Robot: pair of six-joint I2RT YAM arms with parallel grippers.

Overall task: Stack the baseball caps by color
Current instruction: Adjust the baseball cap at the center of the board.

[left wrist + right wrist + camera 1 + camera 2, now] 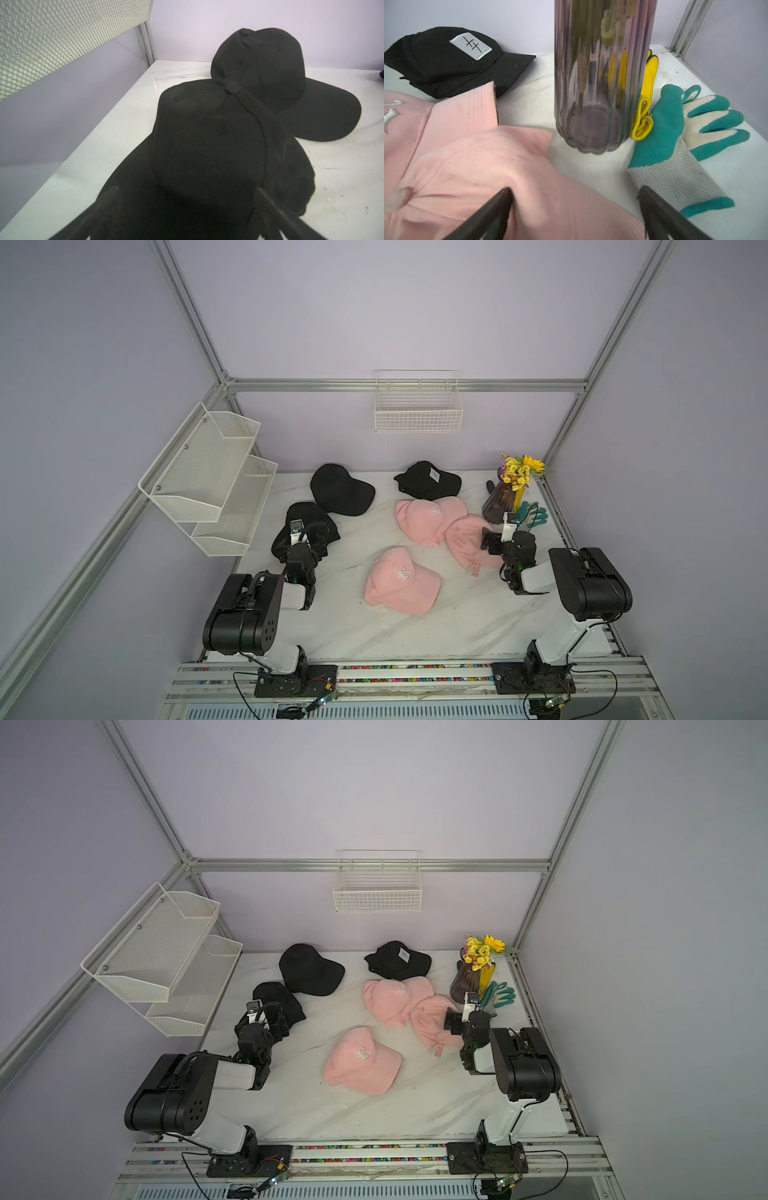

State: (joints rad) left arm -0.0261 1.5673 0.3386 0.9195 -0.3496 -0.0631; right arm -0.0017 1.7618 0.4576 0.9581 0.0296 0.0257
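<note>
No colour stack is built yet, and all six caps lie on the table. The left gripper (187, 188), wide open and empty, hovers over the near black cap (306, 512). The rear black cap (338, 489), tagged black cap (428, 483), front pink cap (401, 580) and rear pink cap (419, 520) have brims pointing rightward. The crumpled pink cap (465, 539) overlaps its neighbour and runs front to back. The right gripper (575, 188), wide open and empty, is poised at its edge.

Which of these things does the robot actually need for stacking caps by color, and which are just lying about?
Needed: front pink cap, middle pink cap, rightmost pink cap, back black cap, tagged black cap, leftmost black cap.
Lying about: vase of flowers, teal glove, yellow glove, wire basket, mesh shelf.
</note>
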